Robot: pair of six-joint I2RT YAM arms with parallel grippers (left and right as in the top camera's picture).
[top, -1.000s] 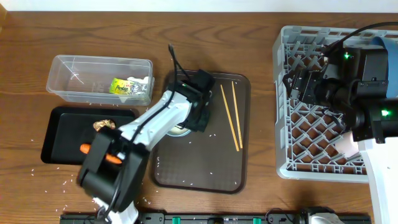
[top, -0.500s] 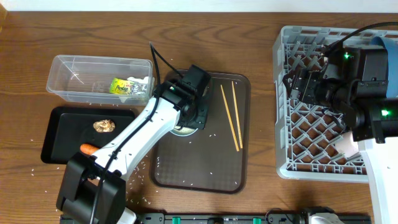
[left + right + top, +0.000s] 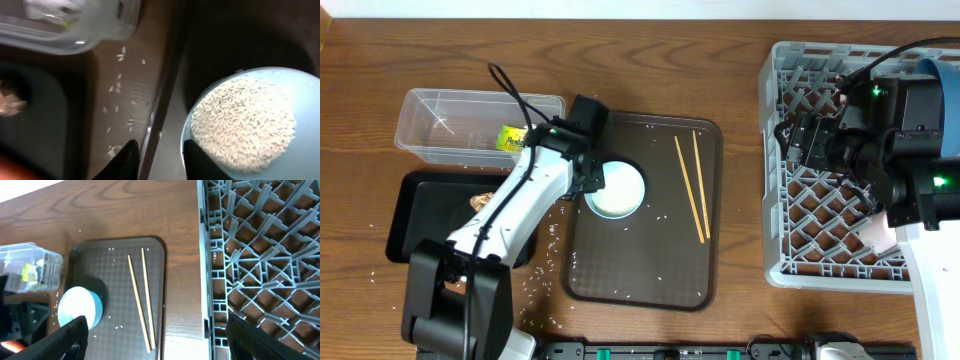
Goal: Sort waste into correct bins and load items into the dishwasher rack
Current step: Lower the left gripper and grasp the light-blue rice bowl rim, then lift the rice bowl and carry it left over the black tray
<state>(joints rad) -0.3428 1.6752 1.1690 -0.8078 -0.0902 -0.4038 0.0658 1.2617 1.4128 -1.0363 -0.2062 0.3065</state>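
In the last second your left pincer (image 3: 161, 150) drew away from the light-blue cup (image 3: 615, 190) toward the left edge of the bench. The cup, mostly hidden under the arm before, came into full view. It stood on the brown serving tray (image 3: 640, 270), near the middle of the bench, with rice grains (image 3: 245, 125) in it. The left pincer was released and carried nothing, astride the tray's left rim. Your right pincer (image 3: 156, 325) hung released above the dishwasher rack (image 3: 820, 200) at the right edge. I judge the cup was not yet emptied, so it could not be loaded.
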